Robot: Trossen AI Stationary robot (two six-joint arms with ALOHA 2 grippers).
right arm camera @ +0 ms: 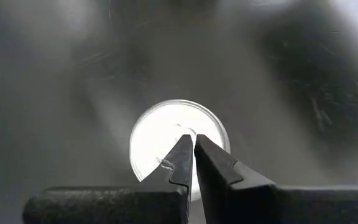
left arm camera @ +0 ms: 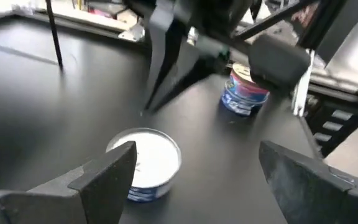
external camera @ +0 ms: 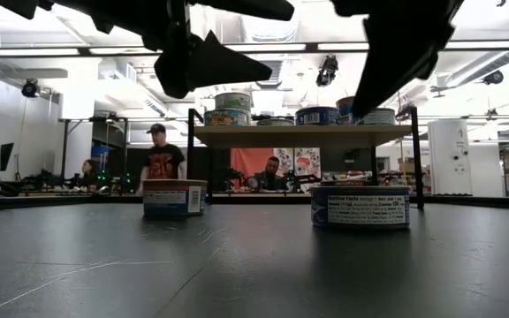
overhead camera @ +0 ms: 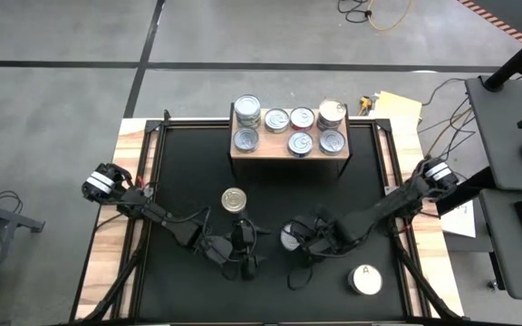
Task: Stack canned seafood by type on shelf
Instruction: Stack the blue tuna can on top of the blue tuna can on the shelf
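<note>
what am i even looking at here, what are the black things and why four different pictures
The black things are two robot arms at a table, each ending in a two-fingered hand. One picture looks straight down from above, one sits at table-top level, and the other two come from small cameras on each arm's wrist.

At the table's far edge stands a small wooden shelf with tins of seafood on it. Four more tins sit on the black tabletop: a gold-topped tin, a silver-topped tin and a white-topped tin stacked on another.

The left hand is open and holds nothing. The right hand is shut, its fingertips together above the silver-topped tin; it grips nothing. People in the background are not part of the job.
</note>
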